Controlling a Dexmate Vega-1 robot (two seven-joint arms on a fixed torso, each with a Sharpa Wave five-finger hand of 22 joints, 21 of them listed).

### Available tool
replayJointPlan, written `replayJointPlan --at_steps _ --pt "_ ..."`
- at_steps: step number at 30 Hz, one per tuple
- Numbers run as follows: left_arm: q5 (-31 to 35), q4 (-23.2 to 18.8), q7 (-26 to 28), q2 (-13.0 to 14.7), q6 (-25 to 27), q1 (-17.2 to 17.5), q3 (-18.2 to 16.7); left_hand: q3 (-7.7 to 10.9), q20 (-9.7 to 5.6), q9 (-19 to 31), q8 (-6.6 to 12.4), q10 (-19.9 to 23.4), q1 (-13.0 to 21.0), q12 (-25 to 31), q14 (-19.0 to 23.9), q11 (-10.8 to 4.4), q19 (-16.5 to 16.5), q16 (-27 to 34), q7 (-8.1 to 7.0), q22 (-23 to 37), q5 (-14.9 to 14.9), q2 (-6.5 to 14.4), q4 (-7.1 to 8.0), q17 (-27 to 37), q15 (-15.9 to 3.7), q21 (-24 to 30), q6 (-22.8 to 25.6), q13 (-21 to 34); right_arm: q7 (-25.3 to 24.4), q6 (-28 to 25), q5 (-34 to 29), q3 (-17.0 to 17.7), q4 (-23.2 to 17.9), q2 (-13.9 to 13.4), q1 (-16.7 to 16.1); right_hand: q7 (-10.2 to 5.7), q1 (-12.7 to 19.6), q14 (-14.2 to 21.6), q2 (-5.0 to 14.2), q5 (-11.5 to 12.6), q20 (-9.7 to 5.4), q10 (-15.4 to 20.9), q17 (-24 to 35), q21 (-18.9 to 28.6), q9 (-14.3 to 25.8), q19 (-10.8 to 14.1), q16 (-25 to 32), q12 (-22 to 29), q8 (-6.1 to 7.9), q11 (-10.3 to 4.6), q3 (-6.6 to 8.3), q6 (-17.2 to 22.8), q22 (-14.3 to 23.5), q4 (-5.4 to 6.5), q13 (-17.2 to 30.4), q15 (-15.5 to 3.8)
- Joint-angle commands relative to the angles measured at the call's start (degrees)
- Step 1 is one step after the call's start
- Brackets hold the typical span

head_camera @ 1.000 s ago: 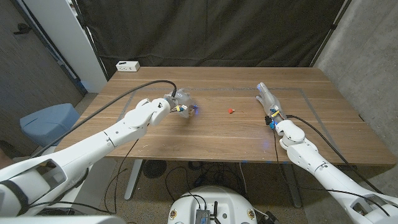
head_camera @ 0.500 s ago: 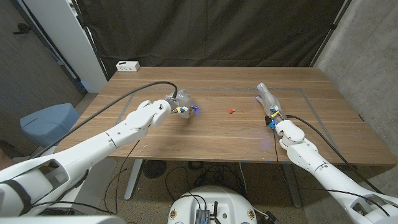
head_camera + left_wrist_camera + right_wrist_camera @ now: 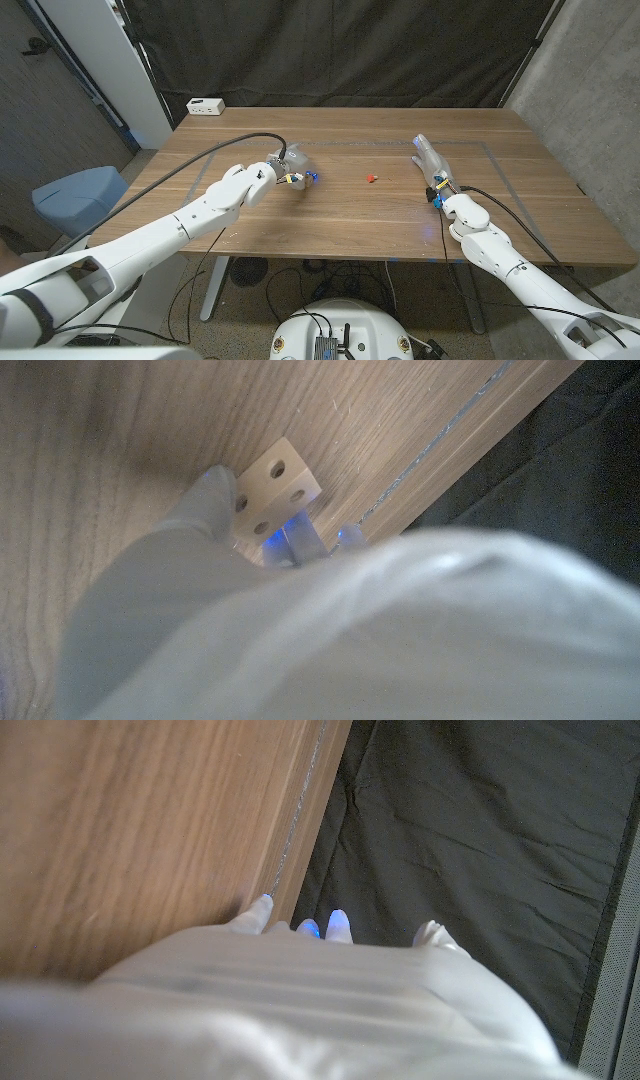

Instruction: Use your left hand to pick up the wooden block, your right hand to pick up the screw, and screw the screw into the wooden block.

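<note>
On the wooden desk (image 3: 340, 215), the left hand (image 3: 290, 168) sits toward nine o'clock of the desk's middle, its fingers curled down around the wooden block (image 3: 270, 485). In the left wrist view the block is a pale piece with round holes drilled in its face, lying on the desk surface, with one fingertip (image 3: 213, 490) pressed against its side and other fingertips just beyond it, lit by a blue glow; whether the block is lifted clear of the desk cannot be told. In the head view the block itself is partly hidden under the hand. The screw (image 3: 371, 179) is a small red thing lying alone on the desk near the centre, at three o'clock from the left hand and well apart from it. The right hand (image 3: 431, 160) is at three o'clock of the screw, also apart from it, with its fingers stretched out straight toward twelve o'clock and nothing between them. In the right wrist view its fingertips (image 3: 337, 925) reach out past the desk's far edge against the dark curtain (image 3: 340, 50). A white power strip (image 3: 205, 105) lies at the desk's far corner, at eleven o'clock, and a blue chair (image 3: 78, 195) stands off the desk's edge at nine o'clock.
</note>
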Motion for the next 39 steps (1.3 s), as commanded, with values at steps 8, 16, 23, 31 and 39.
replayJointPlan --at_steps 8,16,23,31,39 --pt "0.7 0.7 2.1 -0.5 2.0 0.6 0.6 -1.49 -0.08 0.3 0.31 4.2 1.8 1.3 3.5 -0.11 2.5 0.1 -0.04 0.2 0.3 0.0 0.29 0.2 -3.07 0.1 4.2 1.5 0.6 -0.3 0.1 -0.3 1.3 0.3 0.7 0.06 -0.5 -0.5 -0.07 0.2 0.32 -0.6 0.2 0.1 0.3 0.1 0.2 0.1 0.18 -0.22 0.13 0.1 0.2 -0.33 0.3 0.02" --pt "1.2 0.5 2.3 -0.6 3.4 1.1 0.7 -1.94 -0.09 0.3 0.21 5.1 2.1 1.5 4.6 -0.11 3.3 0.2 -0.07 0.2 0.3 0.0 0.33 0.2 -3.38 0.2 5.1 1.9 0.9 -0.5 0.2 -0.4 1.6 0.3 1.0 -0.02 -0.5 -0.4 -0.05 0.2 0.28 -0.6 0.2 0.1 0.3 0.1 0.2 0.2 0.17 -0.33 0.18 0.1 0.2 -0.41 0.3 0.02" --pt "1.6 0.5 4.0 -0.8 4.6 1.7 0.6 -3.43 -0.01 0.4 0.35 9.3 3.9 2.8 7.5 -0.18 5.7 0.1 -0.05 0.2 0.3 0.4 0.35 0.3 -4.59 0.0 9.4 3.7 1.2 -0.6 0.4 -0.5 1.9 0.4 1.2 0.05 -0.6 -0.4 -0.03 0.2 0.28 -0.6 0.2 0.1 0.3 0.1 0.3 0.2 0.17 -0.33 0.23 0.1 0.2 -0.47 0.3 0.01" --pt "1.1 0.8 6.2 -0.9 4.6 2.0 0.6 -5.44 -0.68 0.5 1.07 14.7 5.6 3.7 11.4 -0.22 8.6 0.4 -0.08 0.2 0.1 0.9 0.54 0.5 -6.55 0.1 16.2 5.6 1.2 -0.9 0.4 -0.5 1.7 0.2 1.1 0.04 -0.6 -0.6 0.02 0.2 0.27 -0.6 0.2 0.1 0.3 0.1 0.2 0.2 0.19 -0.29 0.29 0.1 0.2 -0.54 0.3 -0.16" --pt "1.2 1.1 6.7 -1.1 4.8 1.8 0.8 -6.02 -1.22 0.5 1.40 16.4 5.8 3.9 12.4 -0.20 9.1 0.6 -0.09 0.2 0.0 1.1 0.66 0.5 -7.25 0.0 18.3 6.0 1.3 -1.1 0.3 -0.6 1.7 0.0 1.3 0.00 -0.7 -0.6 0.02 0.2 0.32 -0.6 0.2 0.1 0.3 0.1 0.2 0.2 0.19 -0.26 0.35 0.1 0.2 -0.64 0.3 -0.20"
